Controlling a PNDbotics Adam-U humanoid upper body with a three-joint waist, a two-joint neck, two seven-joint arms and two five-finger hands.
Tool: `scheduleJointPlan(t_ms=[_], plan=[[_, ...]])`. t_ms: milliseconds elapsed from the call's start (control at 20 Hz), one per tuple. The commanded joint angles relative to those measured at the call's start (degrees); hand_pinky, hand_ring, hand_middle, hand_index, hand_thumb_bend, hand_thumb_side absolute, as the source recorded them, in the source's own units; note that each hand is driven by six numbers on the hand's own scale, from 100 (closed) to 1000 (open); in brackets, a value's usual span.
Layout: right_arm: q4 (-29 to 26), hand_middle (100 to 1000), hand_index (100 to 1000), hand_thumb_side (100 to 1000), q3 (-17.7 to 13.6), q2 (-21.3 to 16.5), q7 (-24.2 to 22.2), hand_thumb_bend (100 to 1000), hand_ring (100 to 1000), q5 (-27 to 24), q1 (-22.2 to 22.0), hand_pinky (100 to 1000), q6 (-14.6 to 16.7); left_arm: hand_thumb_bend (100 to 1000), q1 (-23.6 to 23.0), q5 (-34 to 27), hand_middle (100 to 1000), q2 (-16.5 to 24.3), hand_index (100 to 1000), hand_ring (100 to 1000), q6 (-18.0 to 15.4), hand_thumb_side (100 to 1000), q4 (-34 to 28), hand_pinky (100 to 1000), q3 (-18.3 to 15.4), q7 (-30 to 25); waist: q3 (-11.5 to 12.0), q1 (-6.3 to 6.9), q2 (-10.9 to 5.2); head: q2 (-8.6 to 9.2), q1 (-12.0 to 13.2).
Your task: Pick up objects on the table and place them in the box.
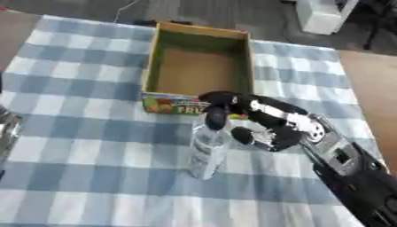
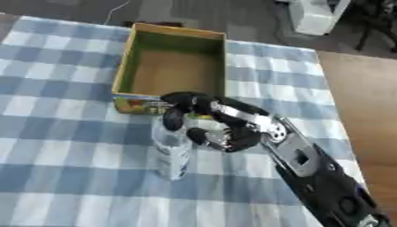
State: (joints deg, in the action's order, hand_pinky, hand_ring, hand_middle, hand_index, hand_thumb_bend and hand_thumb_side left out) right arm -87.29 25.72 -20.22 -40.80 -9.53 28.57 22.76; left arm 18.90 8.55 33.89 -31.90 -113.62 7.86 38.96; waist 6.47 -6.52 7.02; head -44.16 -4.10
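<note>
A clear plastic bottle (image 1: 208, 153) stands upright on the blue-and-white checked cloth, just in front of the box. The open cardboard box (image 1: 154, 62) has green inner walls, a bare brown floor and a fruit print on its near side. My right hand (image 1: 267, 117) comes in from the lower right. Its fingers (image 1: 215, 116) curl over the bottle's top and neck, and the thumb (image 1: 242, 135) sits close by the bottle's right side. At the left edge a silvery part (image 1: 6, 131) shows; whether it belongs to my left hand is unclear.
The checked cloth (image 1: 85, 133) covers most of the table. Bare brown tabletop (image 1: 376, 88) shows to the right. Beyond the far edge stands a white object (image 1: 322, 15) on dark floor.
</note>
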Motion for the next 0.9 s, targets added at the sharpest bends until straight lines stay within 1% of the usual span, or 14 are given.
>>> scheduleJointPlan(t_ms=[50, 750, 850, 900], plan=[[-0.32, 1000, 1000, 659, -0.22, 0.07, -11.16, 261, 911, 0.23, 0.93, 933, 11.62, 100, 0.96, -0.33, 652, 1.39, 736, 590, -1.29, 822, -0.97, 494, -0.20, 1.21, 0.07, 0.28, -0.95, 0.04, -0.22], [0.46, 1000, 1000, 673, 0.07, 0.91, -11.16, 268, 917, 2.33, 1.59, 940, 11.81, 100, 1.02, -0.35, 652, 1.37, 736, 590, -1.24, 822, -0.97, 494, -0.17, 1.16, 0.12, 0.27, -0.98, 0.04, -0.20], [0.37, 1000, 1000, 679, 0.05, 0.80, -11.16, 275, 920, 2.37, 1.48, 943, 11.86, 100, 1.04, -0.36, 652, 1.38, 736, 590, -1.23, 822, -0.97, 494, -0.18, 1.17, 0.13, 0.26, -0.98, 0.04, -0.17], [0.28, 1000, 1000, 682, 0.05, 0.73, -11.16, 292, 924, 2.38, 1.41, 950, 11.87, 100, 1.05, -0.36, 652, 1.38, 736, 590, -1.22, 822, -0.97, 494, -0.18, 1.17, 0.14, 0.26, -0.98, 0.04, -0.15]])
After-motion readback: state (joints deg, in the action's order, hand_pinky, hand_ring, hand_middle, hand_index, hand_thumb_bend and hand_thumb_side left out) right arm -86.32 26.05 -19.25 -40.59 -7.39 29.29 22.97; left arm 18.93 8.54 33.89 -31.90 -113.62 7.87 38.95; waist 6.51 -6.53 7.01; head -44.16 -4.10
